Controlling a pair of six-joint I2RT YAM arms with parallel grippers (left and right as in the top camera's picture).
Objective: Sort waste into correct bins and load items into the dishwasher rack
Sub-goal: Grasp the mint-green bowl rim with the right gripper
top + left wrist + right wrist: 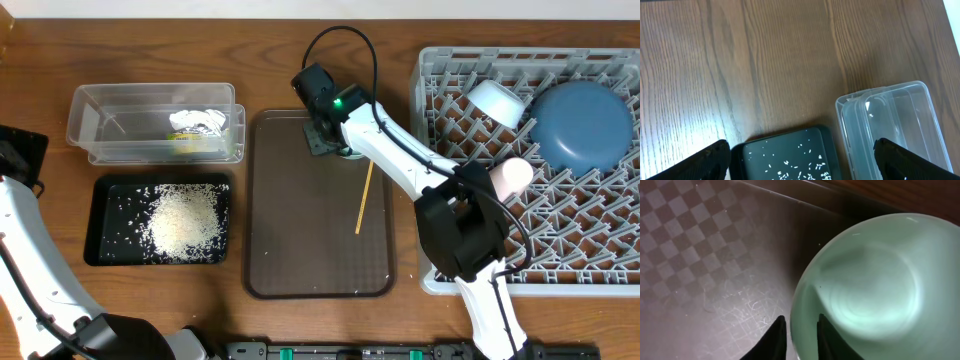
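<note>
My right gripper [801, 325] is at the back of the brown tray, part open around the rim of the mint-green bowl [880, 290], one finger inside and one outside. Overhead, the gripper [330, 145] covers most of that bowl. The wooden stick [364, 198] lies on the tray beside it. The rice [183, 220] is heaped in the black tray [98, 225]; the wrapper [195, 125] is in the clear tub [100, 130]. The rack [600, 270] holds the dark-blue dish [582, 125], white bowl [497, 102] and pink cup [512, 176]. My left gripper [802, 162] hangs open to the left of the black tray [785, 150] and clear tub [890, 120].
The brown serving tray [300, 240] lies between the bins and the rack, with a few stray grains on it. My right arm reaches from the front across the rack's left edge. Bare wooden table lies behind the bins.
</note>
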